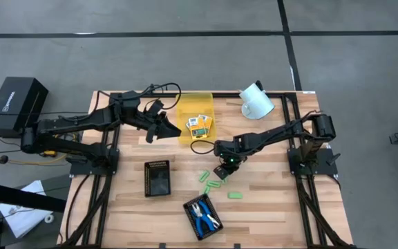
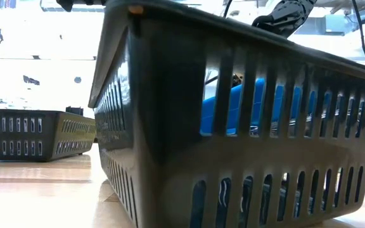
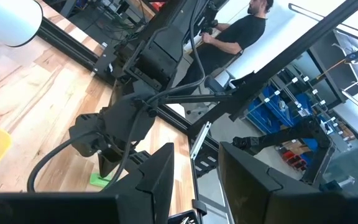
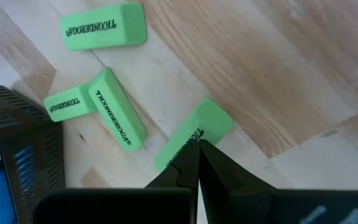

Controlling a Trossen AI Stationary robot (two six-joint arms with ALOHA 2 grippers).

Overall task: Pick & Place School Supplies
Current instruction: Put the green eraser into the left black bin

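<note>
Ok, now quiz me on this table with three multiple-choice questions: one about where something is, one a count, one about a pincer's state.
1. Where do the yellow-orange boxes lie?
A. In a black tray
B. In the translucent yellow bin
C. On the bare wood

2. How many green erasers does the right wrist view show?
A. Two
B. Four
C. Seven

3. How does the right pincer stand?
A. Wide open
B. Clamped on scissors
C. Shut, tips at a green eraser

Answers:
1 B: the high view shows the boxes inside the bin's yellow walls.
2 B: one eraser lies apart, two touch each other, and one is at the pincer tips.
3 C: the two dark fingers meet with no gap, right over the nearest eraser's edge.
</note>
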